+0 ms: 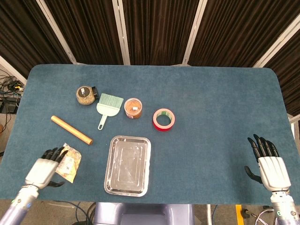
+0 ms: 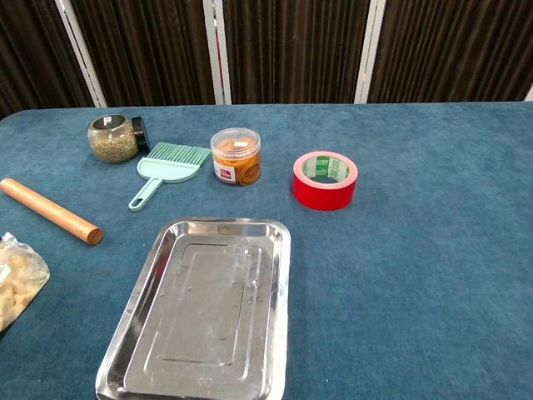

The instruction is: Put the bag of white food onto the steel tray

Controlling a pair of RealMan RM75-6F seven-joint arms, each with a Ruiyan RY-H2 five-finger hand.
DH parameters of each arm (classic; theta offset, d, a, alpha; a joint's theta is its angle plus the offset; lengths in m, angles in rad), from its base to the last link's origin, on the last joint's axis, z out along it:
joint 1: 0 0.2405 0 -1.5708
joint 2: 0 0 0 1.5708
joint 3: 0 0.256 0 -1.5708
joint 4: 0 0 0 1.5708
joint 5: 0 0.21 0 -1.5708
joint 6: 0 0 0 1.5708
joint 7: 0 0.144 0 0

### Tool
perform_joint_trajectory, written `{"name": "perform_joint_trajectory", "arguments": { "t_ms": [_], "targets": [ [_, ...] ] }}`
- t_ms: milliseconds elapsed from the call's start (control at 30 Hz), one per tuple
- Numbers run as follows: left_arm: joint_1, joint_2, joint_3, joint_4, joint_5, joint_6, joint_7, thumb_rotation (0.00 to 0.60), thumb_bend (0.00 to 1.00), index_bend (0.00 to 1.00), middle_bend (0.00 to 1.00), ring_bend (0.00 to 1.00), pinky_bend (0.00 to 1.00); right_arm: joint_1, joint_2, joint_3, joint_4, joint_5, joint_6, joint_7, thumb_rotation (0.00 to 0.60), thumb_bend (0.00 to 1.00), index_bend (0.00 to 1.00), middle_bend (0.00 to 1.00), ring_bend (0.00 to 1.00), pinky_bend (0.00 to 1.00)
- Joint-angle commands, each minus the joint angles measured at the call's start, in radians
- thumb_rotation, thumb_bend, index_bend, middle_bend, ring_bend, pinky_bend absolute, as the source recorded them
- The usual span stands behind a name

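The clear bag of white food (image 1: 69, 161) lies flat on the blue table near the front left; the chest view catches its edge (image 2: 15, 279) at the far left. The empty steel tray (image 1: 128, 165) (image 2: 204, 308) sits just right of it. My left hand (image 1: 44, 170) is open at the bag's left side, its fingertips (image 1: 57, 153) reaching the bag's far-left edge; I cannot tell whether they touch it. My right hand (image 1: 268, 162) hovers open at the table's front right corner, holding nothing. Neither hand shows in the chest view.
A wooden rolling pin (image 1: 71, 130) lies behind the bag. Further back stand a grain jar (image 1: 86, 95), a green brush (image 1: 108, 107), an orange-filled jar (image 1: 133, 108) and a red tape roll (image 1: 164, 119). The table's front edge is close to both hands.
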Motion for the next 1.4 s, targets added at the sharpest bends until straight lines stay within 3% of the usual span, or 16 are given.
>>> {"name": "perform_joint_trajectory", "arguments": {
  "t_ms": [33, 167, 200, 267, 500, 700, 800, 967, 1067, 1200, 1400],
  "targets": [
    [-0.029, -0.068, -0.011, 0.029, -0.047, -0.034, 0.07, 0.6, 0.21, 0.18, 0.13, 0.12, 0.26, 0.0, 0.001, 0.001, 0.001, 0.002, -0.001, 0.002, 0.6, 0.3, 0.0, 0.0, 0.0, 0.09],
    [-0.026, -0.142, -0.024, 0.068, -0.061, 0.005, 0.12, 0.6, 0.35, 0.57, 0.59, 0.55, 0.63, 0.0, 0.003, 0.002, 0.001, 0.003, 0.0, 0.008, 0.6, 0.3, 0.0, 0.0, 0.0, 0.09],
    [-0.021, -0.154, -0.026, 0.073, -0.055, 0.023, 0.119, 0.6, 0.36, 0.62, 0.64, 0.59, 0.67, 0.0, 0.003, 0.002, 0.001, 0.003, 0.0, 0.009, 0.6, 0.3, 0.0, 0.0, 0.0, 0.09],
    [-0.012, -0.165, -0.029, 0.068, -0.034, 0.062, 0.101, 0.6, 0.37, 0.66, 0.69, 0.64, 0.71, 0.0, 0.004, 0.003, 0.001, 0.004, 0.0, 0.012, 0.6, 0.3, 0.0, 0.0, 0.0, 0.09],
    [-0.015, -0.088, -0.06, -0.084, 0.08, 0.176, 0.019, 0.6, 0.37, 0.66, 0.69, 0.64, 0.71, 0.001, 0.001, 0.001, 0.002, -0.001, -0.001, 0.003, 0.6, 0.3, 0.0, 0.0, 0.0, 0.09],
    [-0.07, -0.054, -0.124, -0.262, 0.156, 0.204, 0.036, 0.6, 0.35, 0.61, 0.63, 0.6, 0.66, 0.002, -0.001, 0.0, 0.002, 0.0, -0.004, -0.003, 0.6, 0.3, 0.0, 0.0, 0.0, 0.09],
    [-0.112, -0.08, -0.157, -0.31, 0.139, 0.172, 0.094, 0.6, 0.32, 0.53, 0.53, 0.5, 0.58, 0.002, -0.001, 0.001, 0.003, 0.001, -0.002, -0.004, 0.6, 0.3, 0.0, 0.0, 0.0, 0.09],
    [-0.175, -0.136, -0.179, -0.362, 0.051, 0.094, 0.208, 0.6, 0.23, 0.14, 0.14, 0.17, 0.34, 0.001, 0.002, 0.003, 0.005, 0.004, -0.001, 0.008, 0.6, 0.3, 0.0, 0.0, 0.0, 0.09],
    [-0.194, -0.163, -0.18, -0.381, 0.005, 0.081, 0.27, 0.6, 0.21, 0.02, 0.02, 0.06, 0.24, 0.0, 0.005, 0.004, 0.007, 0.004, 0.001, 0.016, 0.6, 0.3, 0.0, 0.0, 0.0, 0.09],
    [-0.199, -0.172, -0.17, -0.39, -0.029, 0.092, 0.314, 0.6, 0.19, 0.0, 0.0, 0.0, 0.14, 0.0, 0.007, 0.004, 0.009, 0.001, 0.003, 0.021, 0.6, 0.3, 0.0, 0.0, 0.0, 0.09],
    [-0.163, -0.104, -0.141, -0.399, -0.027, 0.139, 0.258, 0.6, 0.17, 0.0, 0.0, 0.0, 0.14, -0.001, 0.006, 0.002, 0.008, -0.003, 0.005, 0.017, 0.6, 0.3, 0.0, 0.0, 0.0, 0.09]
  ]
}}
